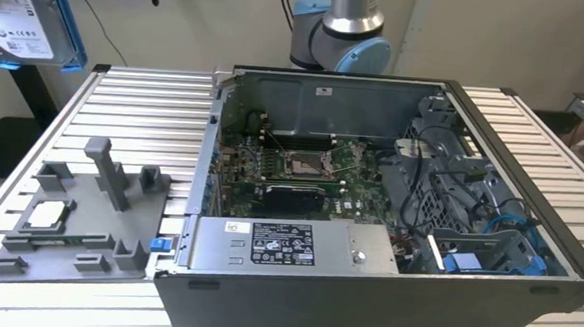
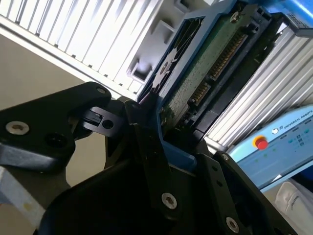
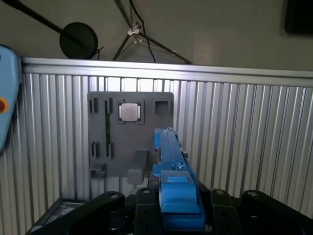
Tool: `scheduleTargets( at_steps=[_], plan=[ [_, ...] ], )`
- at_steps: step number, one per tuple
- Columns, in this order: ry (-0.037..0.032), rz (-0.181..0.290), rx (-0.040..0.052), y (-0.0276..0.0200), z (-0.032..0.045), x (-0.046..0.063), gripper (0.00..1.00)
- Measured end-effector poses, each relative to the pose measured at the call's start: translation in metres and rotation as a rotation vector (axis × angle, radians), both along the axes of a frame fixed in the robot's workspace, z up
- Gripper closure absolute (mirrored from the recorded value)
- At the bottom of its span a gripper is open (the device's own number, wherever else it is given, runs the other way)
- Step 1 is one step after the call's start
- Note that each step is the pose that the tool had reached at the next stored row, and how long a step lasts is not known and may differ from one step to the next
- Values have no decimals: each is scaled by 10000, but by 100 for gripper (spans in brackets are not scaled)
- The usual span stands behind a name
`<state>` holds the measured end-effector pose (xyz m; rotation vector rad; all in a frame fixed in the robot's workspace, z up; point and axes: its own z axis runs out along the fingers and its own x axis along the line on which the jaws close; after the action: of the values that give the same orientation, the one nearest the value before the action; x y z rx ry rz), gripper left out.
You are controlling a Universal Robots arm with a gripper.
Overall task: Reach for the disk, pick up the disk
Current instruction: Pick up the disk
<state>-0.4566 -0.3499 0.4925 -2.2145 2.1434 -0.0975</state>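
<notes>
The disk [image 1: 24, 21] hangs high in the air at the exterior view's far left, above the table's back corner, with its white label and blue frame facing the camera. In the second wrist view its green circuit-board underside [image 2: 205, 73] runs away from my gripper [image 2: 178, 156], whose black fingers [image 2: 146, 142] clamp the blue frame. The first wrist view looks along the disk [image 3: 171, 161] edge-on, with my gripper [image 3: 180, 210] shut on its near end, well above the table.
An open computer case [image 1: 529, 303] fills the middle of the slatted table [image 1: 140, 122], with a long grey box [image 1: 286, 246] at its front. A grey fixture plate [image 1: 72, 225] holding a small silver chip [image 1: 44, 214] lies at the exterior view's left. The arm's base [image 1: 343, 28] stands behind the case.
</notes>
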Motion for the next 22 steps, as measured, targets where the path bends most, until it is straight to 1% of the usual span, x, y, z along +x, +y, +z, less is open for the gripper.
scheduleTargets(
  at_steps=[4,9,11,14,17,18,22],
  plan=[
    [-71,1,1,0,77,0,100],
    [-134,0,1,0,183,0,100],
    [-139,0,0,0,230,0,100],
    [-142,0,0,0,274,0,100],
    [-141,1,1,0,337,0,100],
    [-140,0,0,0,348,0,100],
    [-142,0,2,0,347,0,100]
  ],
)
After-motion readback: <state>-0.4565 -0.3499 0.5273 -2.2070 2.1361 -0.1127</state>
